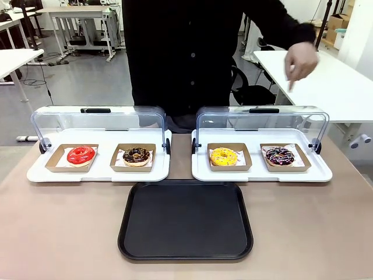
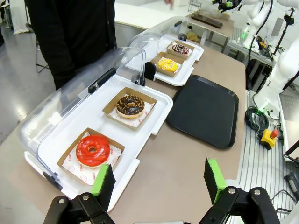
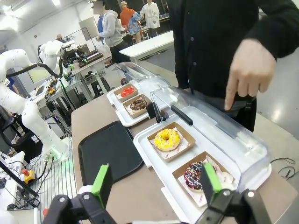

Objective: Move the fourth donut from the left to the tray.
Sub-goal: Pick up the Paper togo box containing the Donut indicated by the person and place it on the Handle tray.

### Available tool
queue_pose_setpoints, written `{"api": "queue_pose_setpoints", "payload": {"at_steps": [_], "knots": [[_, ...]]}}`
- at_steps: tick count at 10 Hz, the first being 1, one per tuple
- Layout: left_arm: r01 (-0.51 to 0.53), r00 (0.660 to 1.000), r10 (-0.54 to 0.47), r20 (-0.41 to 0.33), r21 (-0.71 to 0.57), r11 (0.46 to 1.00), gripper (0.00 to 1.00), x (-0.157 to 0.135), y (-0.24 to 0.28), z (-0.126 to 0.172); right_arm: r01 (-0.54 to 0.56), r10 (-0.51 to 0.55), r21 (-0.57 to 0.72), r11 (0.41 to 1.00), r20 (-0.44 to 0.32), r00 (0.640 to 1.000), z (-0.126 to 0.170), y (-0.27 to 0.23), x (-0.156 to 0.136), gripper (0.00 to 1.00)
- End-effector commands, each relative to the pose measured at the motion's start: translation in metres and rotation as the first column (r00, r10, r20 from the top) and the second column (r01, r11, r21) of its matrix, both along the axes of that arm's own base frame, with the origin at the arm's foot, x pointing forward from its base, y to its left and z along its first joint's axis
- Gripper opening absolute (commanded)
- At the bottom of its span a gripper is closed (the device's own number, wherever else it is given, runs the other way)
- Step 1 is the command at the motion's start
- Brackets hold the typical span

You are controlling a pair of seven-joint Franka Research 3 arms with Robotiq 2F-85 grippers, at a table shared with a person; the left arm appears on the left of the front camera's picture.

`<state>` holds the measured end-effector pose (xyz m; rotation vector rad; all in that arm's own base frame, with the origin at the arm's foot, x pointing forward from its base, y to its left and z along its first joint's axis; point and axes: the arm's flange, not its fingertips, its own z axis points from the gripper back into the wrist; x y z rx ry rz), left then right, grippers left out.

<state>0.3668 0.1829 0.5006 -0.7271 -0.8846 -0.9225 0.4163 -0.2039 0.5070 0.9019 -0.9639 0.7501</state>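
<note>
The dark chocolate-glazed ring donut (image 1: 280,156) with pink and white stripes sits in its small brown cardboard tray (image 1: 300,167), at the right end of the right-hand white display tray (image 1: 262,175), under the raised clear domed lid (image 1: 262,119). We judge that lid to be the first risk: it arches over the back of the donut, so too deep an approach could knock it. The glaze looks soft, and a pinch on the ring could smear it. A grip on the thin cardboard wall could tip the donut out. The yellow sprinkled donut (image 1: 224,156) lies near it on the left, and a miscount of the row would send us there. The person's own hand (image 1: 300,58) hangs above and behind this display tray, finger down, possibly in our reach path. Our right hand (image 3: 156,183) is released, green pads spread wide around nothing, and our left hand (image 2: 159,178) is likewise spread and empty. The large black rectangular plastic serving tray (image 1: 185,219) lies on the tan worktop (image 1: 58,233) just in front of the display trays, and a low carry could catch its raised rim.
</note>
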Motion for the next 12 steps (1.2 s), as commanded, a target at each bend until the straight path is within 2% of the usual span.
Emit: {"api": "queue_pose_setpoints", "payload": {"at_steps": [1, 12], "knots": [[0.011, 1.0, -0.011, 0.027, -0.016, 1.0, 1.0, 0.0028, 0.0016, 0.0007, -0.006, 0.006, 0.015, 1.0, 0.035, 0.999, 0.0003, 0.0021, 0.0004, 1.0], [0.011, 1.0, -0.011, 0.027, -0.016, 1.0, 1.0, 0.0028, 0.0016, 0.0007, -0.006, 0.006, 0.015, 1.0, 0.035, 0.999, 0.0003, 0.0021, 0.0004, 1.0]]}}
